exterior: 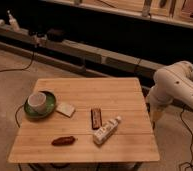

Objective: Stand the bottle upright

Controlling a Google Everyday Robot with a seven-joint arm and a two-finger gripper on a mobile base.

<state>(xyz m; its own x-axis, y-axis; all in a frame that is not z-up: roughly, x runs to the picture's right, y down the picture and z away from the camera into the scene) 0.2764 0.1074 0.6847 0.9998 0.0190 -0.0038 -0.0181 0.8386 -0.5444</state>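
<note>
The bottle (106,131) is lying on the table (95,90), just right of the bar (95,117). The plate (51,106) is sitting near the left edge, and the gripper (156,113) is hanging beside the table's right edge.

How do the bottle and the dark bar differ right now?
Colour: bottle pale with white cap, bar dark brown. Shape: bottle rounded, bar flat and rectangular. Pose: bottle lies diagonal, bar points roughly front to back. Both lie on the table, close together, the bottle longer. The gripper hangs open beyond the table's right edge.
</note>
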